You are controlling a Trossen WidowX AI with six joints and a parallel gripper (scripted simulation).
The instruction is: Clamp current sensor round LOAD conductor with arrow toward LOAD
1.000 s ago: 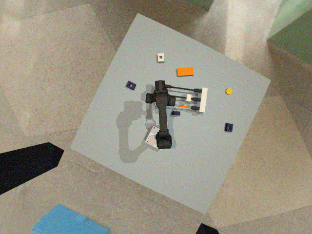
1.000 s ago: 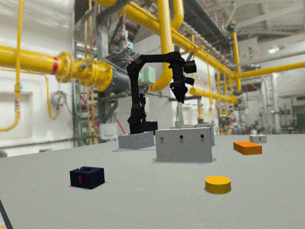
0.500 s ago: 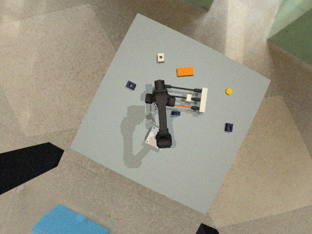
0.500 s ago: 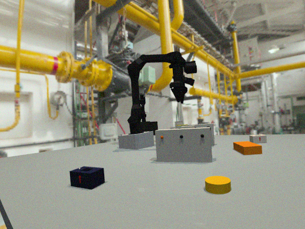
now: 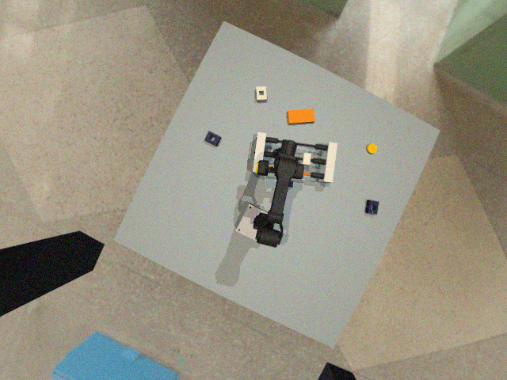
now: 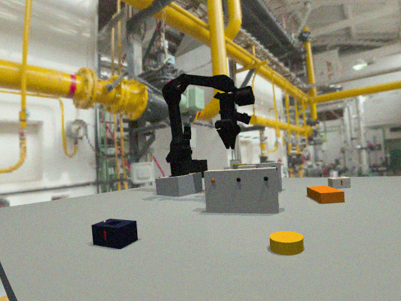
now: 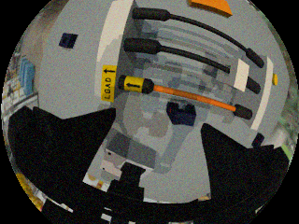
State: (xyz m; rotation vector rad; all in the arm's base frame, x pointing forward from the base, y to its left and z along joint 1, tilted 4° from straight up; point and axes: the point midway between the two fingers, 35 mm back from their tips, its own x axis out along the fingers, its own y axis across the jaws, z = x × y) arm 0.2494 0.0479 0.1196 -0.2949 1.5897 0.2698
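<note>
Orientation: left, right, near and far follow the top view.

The end effector, a black parallel-jaw gripper (image 6: 230,148) (image 7: 160,119), is open with nothing between its fingers. It points downward above the conductor fixture, clear of it. The black six-joint arm (image 5: 280,196) (image 6: 175,121) is mounted on a light grey base block (image 5: 245,226) (image 6: 178,185) (image 7: 109,169) at the near side of the fixture.

The fixture consists of a left white upright plate (image 5: 259,151) (image 7: 109,42) and a right white upright plate (image 5: 330,163) (image 6: 241,195) (image 7: 263,93). Three conductors span them. The nearest is an orange conductor (image 5: 306,174) (image 7: 187,96); the other two are a middle black conductor (image 5: 318,161) (image 7: 196,58) and a far black conductor (image 5: 305,144) (image 7: 206,25). A white rectangular tag (image 5: 306,158) (image 7: 241,75) is located at the right part of the middle one.

The yellow LOAD marker (image 5: 257,167) (image 7: 108,83) is at the left end of the orange conductor. The adjacent yellow sleeve (image 7: 134,84) bears an arrow directed left.

A dark navy sensor body (image 5: 290,184) (image 7: 182,113), apparently the task sensor, stands on the grey table (image 5: 286,294) (image 6: 194,265) (image 7: 61,89), just near of the orange conductor and not clamped round it. Its arrow cannot be read.

Other parts: a left navy block with a square hole (image 5: 208,140) (image 7: 68,40); a right navy block with a square hole (image 5: 367,210) (image 6: 114,234) (image 7: 258,140); at the far side, a white block with a square hole (image 5: 261,99) (image 6: 339,182) and an orange rectangular slab (image 5: 300,116) (image 6: 325,194) (image 7: 211,6); at the right, a yellow disc (image 5: 371,148) (image 6: 286,242) (image 7: 275,79).
</note>
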